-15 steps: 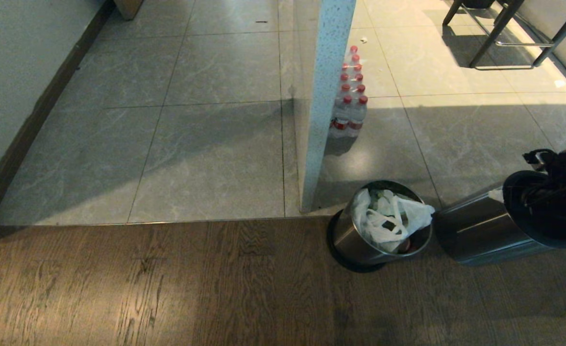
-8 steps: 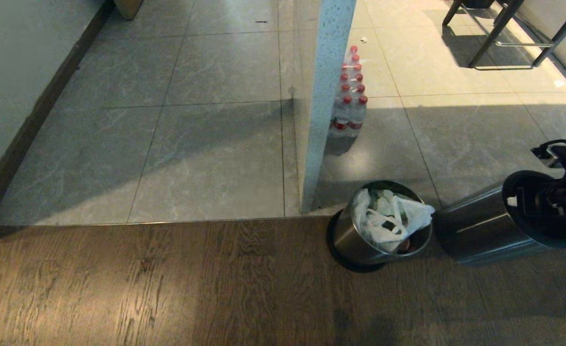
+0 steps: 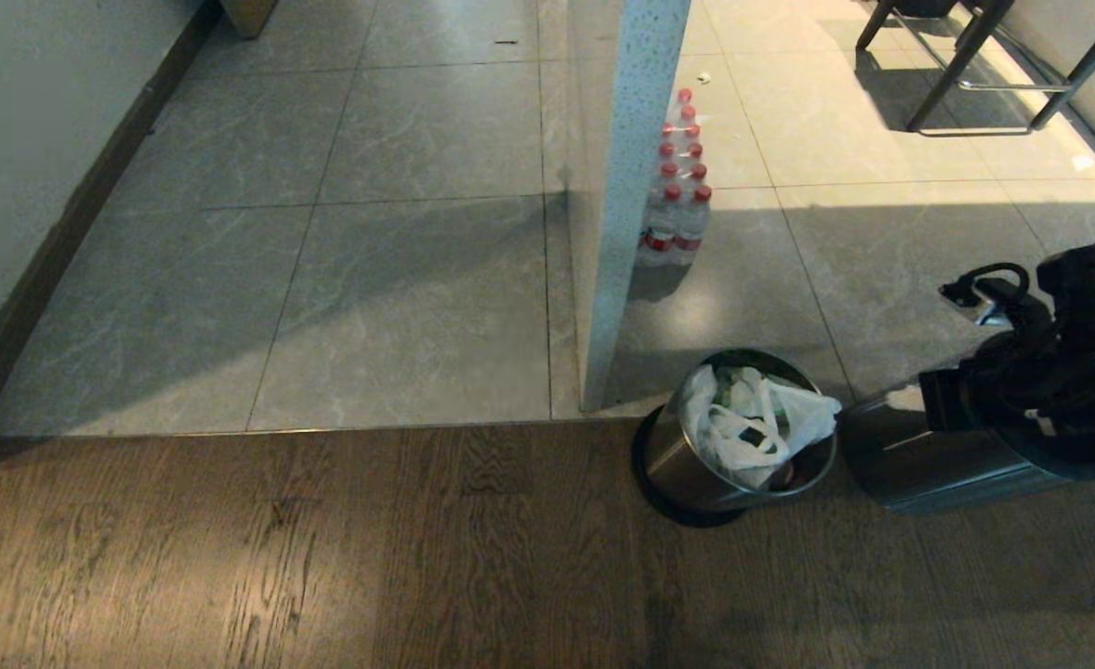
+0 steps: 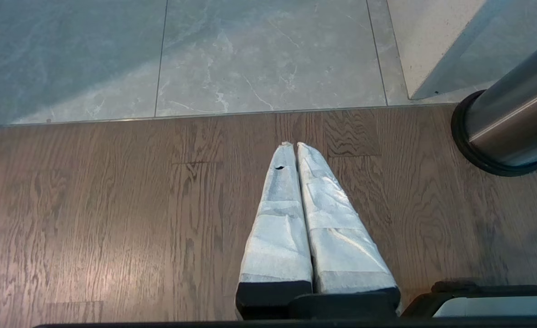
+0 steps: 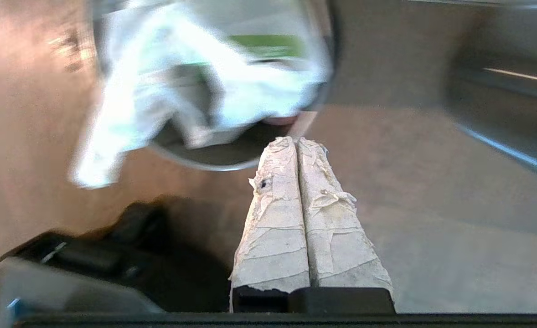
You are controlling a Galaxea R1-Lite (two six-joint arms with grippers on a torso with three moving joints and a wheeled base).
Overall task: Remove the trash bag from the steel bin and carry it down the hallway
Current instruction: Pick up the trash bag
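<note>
The steel bin (image 3: 687, 465) stands on the wood floor by a pillar's foot, with the crinkled white trash bag (image 3: 752, 418) bunched in its mouth. My right gripper (image 3: 910, 401) hangs to the right of it, over a second bin, pointing at the bag. In the right wrist view that gripper (image 5: 296, 140) is shut on nothing, its taped tips just short of the bin's rim (image 5: 204, 161) and the blurred trash bag (image 5: 182, 91). My left gripper (image 4: 295, 145) is shut and empty above the wood floor, left of the steel bin (image 4: 505, 123).
A taller steel bin with a black rim (image 3: 919, 465) stands right beside the first. A white speckled pillar (image 3: 626, 186) rises just behind, with a pack of red-capped water bottles (image 3: 678, 200) against it. Grey tiles run past a wall with dark skirting (image 3: 64, 232). Metal furniture legs (image 3: 975, 65) stand far right.
My right arm has swung left across the taller bin toward the bin with the bag. Both bins and the bag have stayed put.
</note>
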